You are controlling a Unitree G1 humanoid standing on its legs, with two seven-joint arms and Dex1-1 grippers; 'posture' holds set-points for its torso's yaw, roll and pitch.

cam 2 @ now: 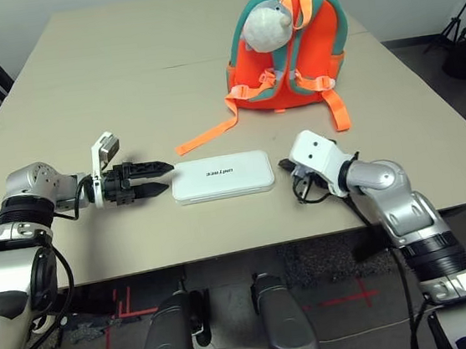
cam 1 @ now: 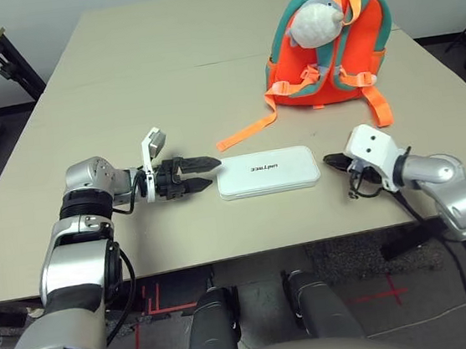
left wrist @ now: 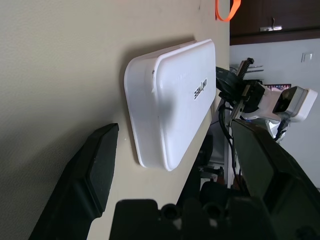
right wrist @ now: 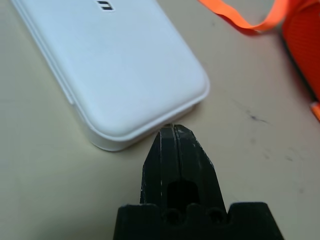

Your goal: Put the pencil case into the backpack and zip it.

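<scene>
Pencil case point(cam 1: 267, 172) flat on worktop point(cam 1: 122, 86), near of backpack point(cam 1: 327, 41); I've got left tool point(cam 1: 199, 175) spread at its left end, right tool point(right wrist: 172, 131) pinched shut by its right end, moving in to brace it.

You see two arms with polished silver, rounded forearm shells, each split by a black ribbed ring; the left one fills the lower left of the head view, the right one the lower right. A white rectangular camera block point(cam 1: 153, 146) sits at the left wrist, a larger white housing point(cam 1: 373, 150) at the right. Thin black cables loop around both wrists. The left gripper point(cam 1: 205, 166) has matte black, wedge-shaped fingers; the right gripper point(right wrist: 173, 131) has two black fingers with small round holes in their base.
</scene>
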